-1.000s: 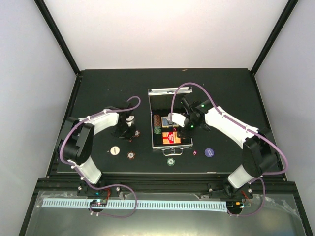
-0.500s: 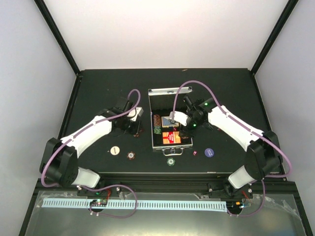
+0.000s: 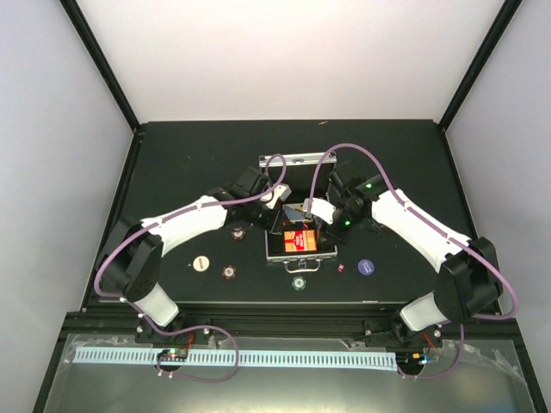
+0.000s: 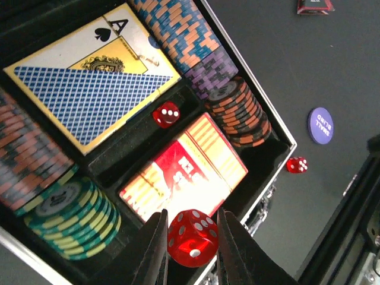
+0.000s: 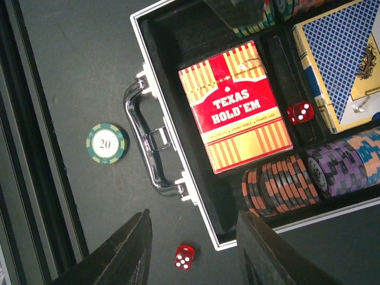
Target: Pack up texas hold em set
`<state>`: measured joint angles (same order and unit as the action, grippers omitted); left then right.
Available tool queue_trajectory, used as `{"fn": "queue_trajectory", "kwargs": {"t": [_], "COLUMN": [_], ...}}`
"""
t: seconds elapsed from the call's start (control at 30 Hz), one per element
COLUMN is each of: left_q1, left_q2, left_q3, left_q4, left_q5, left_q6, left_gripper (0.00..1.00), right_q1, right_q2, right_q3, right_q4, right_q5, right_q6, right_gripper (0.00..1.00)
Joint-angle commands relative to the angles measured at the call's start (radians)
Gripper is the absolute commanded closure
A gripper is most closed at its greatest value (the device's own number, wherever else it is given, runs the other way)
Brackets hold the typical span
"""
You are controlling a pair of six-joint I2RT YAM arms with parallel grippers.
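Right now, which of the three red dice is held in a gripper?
The die pinched in the left gripper, above the case. The second die lies in a slot inside the case; the third die lies on the table outside it.

Black matte bench (image 3: 181, 155). White enclosure walls (image 3: 284, 60) behind and on both sides. Black corner struts (image 3: 101, 64). White slotted strip (image 3: 293, 358) along the near frame.
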<state>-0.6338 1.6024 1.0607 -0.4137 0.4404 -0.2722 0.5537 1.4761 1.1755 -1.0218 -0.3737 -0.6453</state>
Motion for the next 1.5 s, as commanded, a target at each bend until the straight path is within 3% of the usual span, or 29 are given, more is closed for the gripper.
{"fn": "queue_trajectory", "kwargs": {"t": [0.0, 0.47, 0.63, 0.77, 0.97, 1.17, 1.47], "left_q1": [-0.024, -0.057, -0.057, -0.058, -0.058, -0.058, -0.056], "left_q2": [0.070, 0.263, 0.279, 0.265, 0.163, -0.007, -0.162], "left_q3": [0.065, 0.184, 0.203, 0.203, 0.165, 0.029, -0.169], "left_q4": [0.047, -0.029, -0.054, -0.058, -0.049, -0.086, -0.096], "left_q5": [-0.068, -0.210, -0.229, -0.225, -0.185, -0.159, -0.179], "left_q6": [0.011, -0.005, -0.005, -0.003, 0.040, 0.094, 0.046], "left_gripper": [0.81, 0.77, 0.62, 0.58, 0.58, 0.56, 0.53], "right_q1": [-0.009, -0.020, -0.021, -0.021, -0.023, -0.026, -0.026], "right_q2": [-0.019, -0.021, -0.019, -0.026, -0.047, -0.095, -0.053], "right_q3": [-0.013, -0.029, -0.036, -0.046, -0.085, -0.205, -0.324], "right_q4": [-0.008, -0.010, -0.003, 0.001, -0.017, -0.015, 0.074], "right_q5": [-0.013, -0.009, -0.008, -0.006, 0.019, 0.111, 0.189], "right_q6": [0.009, 0.014, 0.022, 0.024, -0.026, -0.122, -0.167], "right_gripper": [0.58, 0.58, 0.58, 0.58, 0.58, 0.59, 0.61]}}
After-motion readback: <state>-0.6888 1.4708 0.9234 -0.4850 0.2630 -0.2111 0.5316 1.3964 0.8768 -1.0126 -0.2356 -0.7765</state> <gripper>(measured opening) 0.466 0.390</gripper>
